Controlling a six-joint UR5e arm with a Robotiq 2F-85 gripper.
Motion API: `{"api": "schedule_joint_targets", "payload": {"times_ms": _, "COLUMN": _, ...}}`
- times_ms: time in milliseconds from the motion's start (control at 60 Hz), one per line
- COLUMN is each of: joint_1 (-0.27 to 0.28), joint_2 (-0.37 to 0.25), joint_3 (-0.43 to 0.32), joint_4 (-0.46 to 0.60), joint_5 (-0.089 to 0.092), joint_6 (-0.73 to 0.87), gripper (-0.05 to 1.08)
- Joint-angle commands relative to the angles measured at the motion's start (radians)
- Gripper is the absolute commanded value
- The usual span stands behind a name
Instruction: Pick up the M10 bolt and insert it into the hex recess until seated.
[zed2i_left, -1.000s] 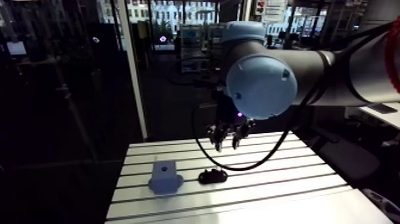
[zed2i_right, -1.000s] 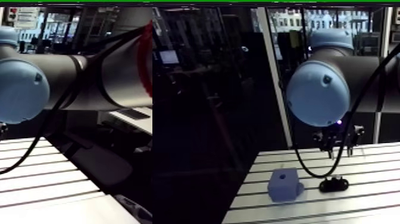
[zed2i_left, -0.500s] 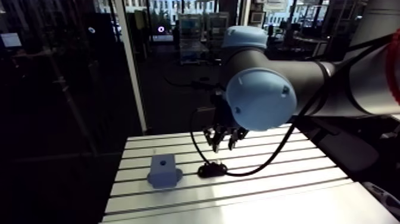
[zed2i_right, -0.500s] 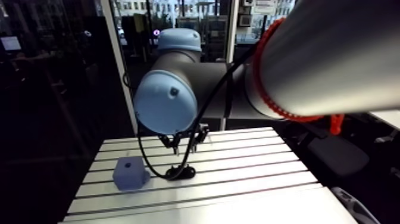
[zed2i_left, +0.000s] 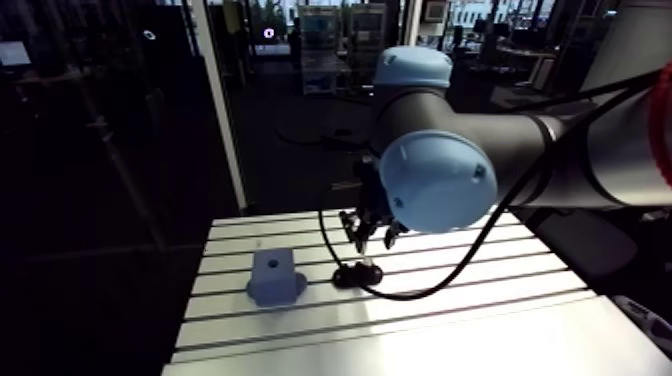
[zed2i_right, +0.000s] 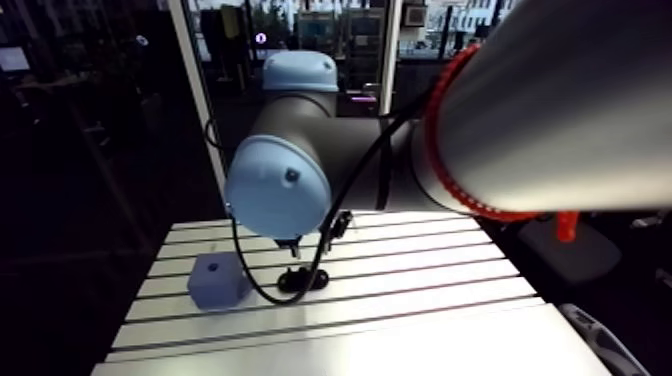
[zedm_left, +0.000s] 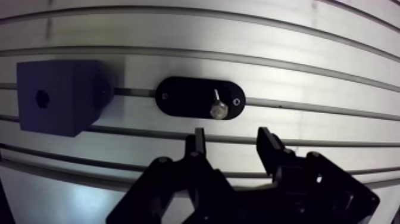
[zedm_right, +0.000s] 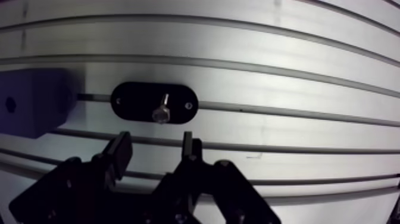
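A small steel bolt (zedm_left: 218, 108) stands on a black oval holder plate (zedm_left: 199, 98) on the slotted table (zedm_left: 309, 71). A blue block (zedm_left: 56, 95) with a hex recess (zedm_left: 41, 97) in its face sits beside the plate. My gripper (zedm_left: 231, 138) hovers above the table just short of the bolt, fingers (zedm_left: 198, 142) apart and nothing between them. In the arm view the gripper (zed2i_left: 369, 233) hangs over the plate (zed2i_left: 356, 273), with the block (zed2i_left: 274, 277) to its left.
Grooves run across the aluminium table (zed2i_left: 480, 320). A black cable (zed2i_left: 440, 285) loops down from the arm near the plate. The table's left edge lies close to the block.
The arm has come lower and nearer to the black plate; the camera shifted with it. Block, plate and bolt have not moved.
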Motion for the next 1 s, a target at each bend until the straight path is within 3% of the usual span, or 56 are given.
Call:
{"api": "schedule_joint_targets", "payload": {"times_ms": 17, "joint_1": -0.001, "joint_2": 0.022, "joint_3": 0.012, "joint_4": -0.048, "joint_5": 0.002, "joint_6": -0.002, "gripper": 0.44}}
{"api": "schedule_joint_targets", "payload": {"times_ms": 1000, "joint_1": 0.003, "joint_2": 0.073, "joint_3": 0.029, "joint_4": -0.121, "joint_5": -0.001, "joint_6": 0.000, "gripper": 0.51}}
